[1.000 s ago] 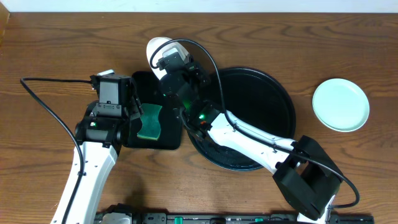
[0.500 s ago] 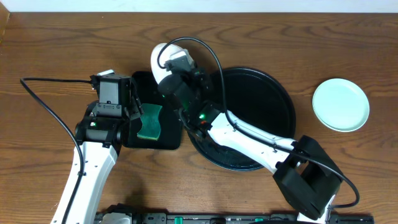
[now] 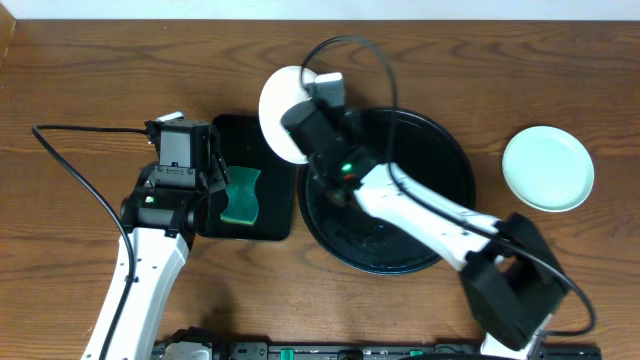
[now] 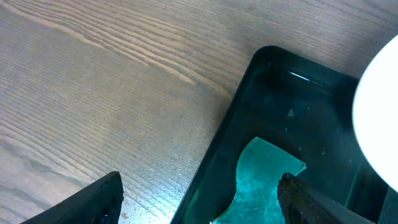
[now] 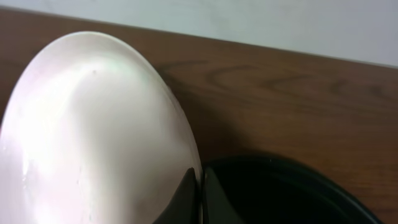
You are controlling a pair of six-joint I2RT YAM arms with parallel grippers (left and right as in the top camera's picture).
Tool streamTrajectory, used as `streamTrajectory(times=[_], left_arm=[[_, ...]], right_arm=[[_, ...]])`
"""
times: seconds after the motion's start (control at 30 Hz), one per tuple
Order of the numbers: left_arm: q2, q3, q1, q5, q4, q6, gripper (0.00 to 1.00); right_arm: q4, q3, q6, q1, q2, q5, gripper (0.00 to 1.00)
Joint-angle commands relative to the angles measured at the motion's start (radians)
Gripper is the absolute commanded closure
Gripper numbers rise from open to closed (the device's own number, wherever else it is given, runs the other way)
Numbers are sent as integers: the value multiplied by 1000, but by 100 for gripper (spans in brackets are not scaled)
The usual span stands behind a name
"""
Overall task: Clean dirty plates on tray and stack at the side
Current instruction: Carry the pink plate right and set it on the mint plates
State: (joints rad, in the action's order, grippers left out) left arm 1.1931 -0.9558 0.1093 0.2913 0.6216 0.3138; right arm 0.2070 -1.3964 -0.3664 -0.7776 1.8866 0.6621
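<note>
- R gripper [image 3: 302,124] is clamped on the rim of one plate [image 3: 283,100]. In the wrist view the fingertips [image 5: 186,190] pinch the lower edge, w/ the plate's face filling the left of the picture.
- You're holding that plate off the table and tilted, above where the small rect. tray [image 3: 272,216] meets the round tray [image 3: 425,150]. No green smear shows on the face toward the wrist cam; the other side is hidden.
- L gripper [image 4: 199,210] is apart and holds nothing. It hangs over the rect. tray, w/ the sponge [image 3: 241,196] just under and beside it.
- The round tray looks bare, no plates on it that I can see.
- A second plate [image 3: 548,168] lies flat on the wood at the far R, well apart from the tray. I'd read that as the stack spot.
- The key relation: the stack plate lies to your R of the held plate, across the whole width of the round tray. The R arm already has the plate and is the nearer arm on that side, so it's the R arm's move, not the L's.
- My guess is the wipe is done and the carry to the stack comes next. You'd need to level the plate from its tilt before setting it down so rim meets rim.
- Risk: it's an edge pinch only, so a fast swing could let the plate pivot in the jaws.
- A third plate isn't in any view.
</note>
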Motion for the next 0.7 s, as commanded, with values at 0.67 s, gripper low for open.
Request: streamTrajectory(times=[0.67], left_arm=[[-3,-16,-3,13,0,-3,20]], right_arm=[[774,3,-142,820,-190,-755,99]])
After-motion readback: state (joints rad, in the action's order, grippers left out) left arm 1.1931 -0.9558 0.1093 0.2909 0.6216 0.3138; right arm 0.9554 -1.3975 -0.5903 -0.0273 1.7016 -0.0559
